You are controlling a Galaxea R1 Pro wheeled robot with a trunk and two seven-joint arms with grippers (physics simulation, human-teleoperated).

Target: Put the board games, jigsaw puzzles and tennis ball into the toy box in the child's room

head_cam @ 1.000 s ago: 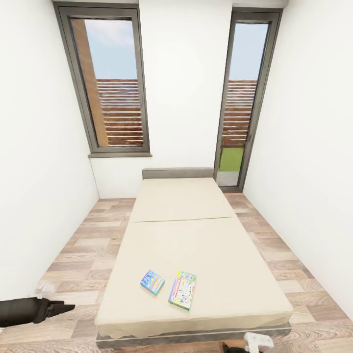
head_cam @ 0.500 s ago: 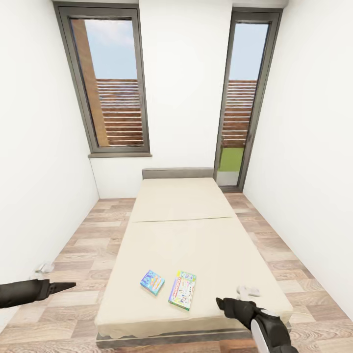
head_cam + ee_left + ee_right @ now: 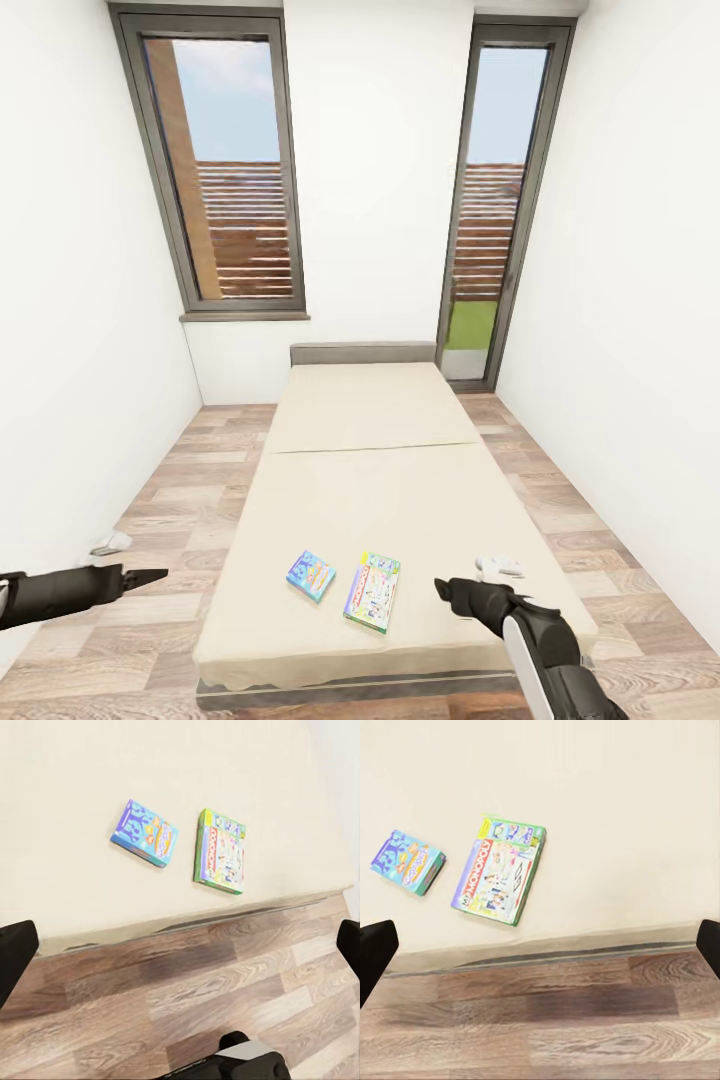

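On bed (image 3: 420, 480), 6 o'clock end: blue board game (image 3: 311, 575), green-edged one (image 3: 372, 590) just beside it.
My left gripper (image 3: 150, 576) and right gripper (image 3: 442, 590): both jaws spread wide, nothing gripped.

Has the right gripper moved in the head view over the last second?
Yes. The right gripper rose from below the bed's foot edge and now hangs over the mattress corner, right of the green-edged board game. The bed and games match.
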